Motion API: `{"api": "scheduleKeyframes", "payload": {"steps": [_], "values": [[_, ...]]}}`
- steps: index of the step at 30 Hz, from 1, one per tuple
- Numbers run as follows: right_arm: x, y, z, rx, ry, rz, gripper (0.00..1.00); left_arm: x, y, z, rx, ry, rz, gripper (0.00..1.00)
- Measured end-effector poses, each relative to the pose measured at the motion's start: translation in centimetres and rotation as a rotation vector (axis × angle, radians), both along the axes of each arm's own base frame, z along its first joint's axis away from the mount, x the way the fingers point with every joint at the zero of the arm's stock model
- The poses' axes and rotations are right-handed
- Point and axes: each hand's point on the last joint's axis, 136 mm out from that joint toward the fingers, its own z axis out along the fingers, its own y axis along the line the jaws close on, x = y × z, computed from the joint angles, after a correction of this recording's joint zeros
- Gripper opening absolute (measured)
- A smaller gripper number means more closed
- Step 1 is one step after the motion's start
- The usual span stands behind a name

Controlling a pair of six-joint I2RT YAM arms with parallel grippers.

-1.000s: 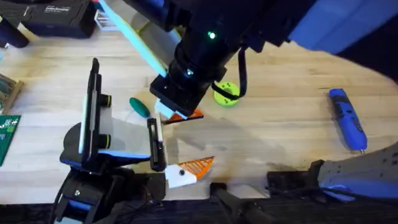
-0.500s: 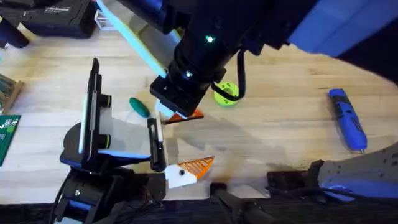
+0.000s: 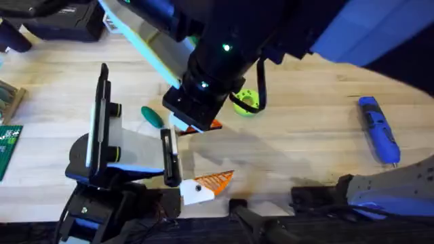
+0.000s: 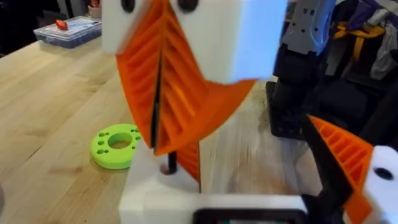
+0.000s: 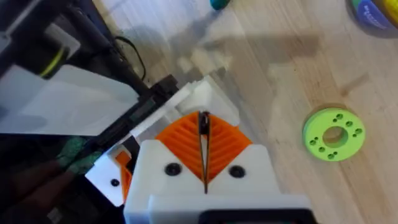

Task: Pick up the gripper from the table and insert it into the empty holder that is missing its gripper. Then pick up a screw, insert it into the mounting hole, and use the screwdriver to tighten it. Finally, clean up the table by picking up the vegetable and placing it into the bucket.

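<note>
Plainly, the right pincer (image 4: 158, 148) has its orange pads pressed together on a screw (image 4: 189, 163), whose lower end meets the white holder (image 4: 158, 190) on the left pincer (image 4: 249, 174). That one gapes wide and holds nothing. The bench (image 3: 305, 142) lies bare from there to the screwdriver (image 3: 378, 129), which rests near the curved right-hand edge. The vegetable (image 3: 152, 116) lies just beside the left arm, and a green disc (image 3: 245, 102) sits close by the right arm. A clear box (image 4: 65, 31) holds small parts, one of them red.
</note>
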Motion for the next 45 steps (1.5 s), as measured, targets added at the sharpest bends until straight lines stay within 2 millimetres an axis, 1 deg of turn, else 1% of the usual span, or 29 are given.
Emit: {"api": "scheduleKeyframes", "payload": {"steps": [4, 10, 16, 35, 36, 44, 45], "values": [[-0.1, 0.0, -0.1, -0.002, 0.006, 0.001, 0.008, 0.0, 0.0, 0.0, 0.0, 0.0, 0.0, 0.985], [0.1, 0.1, -0.8, -0.023, 0.013, 0.0, 0.007, -0.2, 0.0, 0.0, -0.004, 0.024, -0.011, 0.985], [0.5, -0.2, -1.5, -0.061, -0.001, -0.011, 0.007, -0.3, -0.1, -0.1, -0.006, 0.042, -0.017, 0.985], [0.1, -0.1, -1.5, -0.055, 0.022, -0.006, 0.007, -0.3, -0.1, -0.1, -0.005, 0.044, -0.017, 0.985], [-0.3, 0.0, -1.8, -0.056, 0.046, 0.005, 0.007, -0.3, -0.1, -0.1, -0.004, 0.032, -0.018, 0.985], [-0.3, 0.1, -1.9, -0.056, 0.053, 0.005, 0.008, -0.3, -0.1, -0.1, -0.004, 0.036, -0.018, 0.985], [-0.3, 0.1, -1.9, -0.057, 0.056, 0.003, 0.05, -0.3, -0.1, -0.1, -0.004, 0.035, -0.017, 0.985]]}}
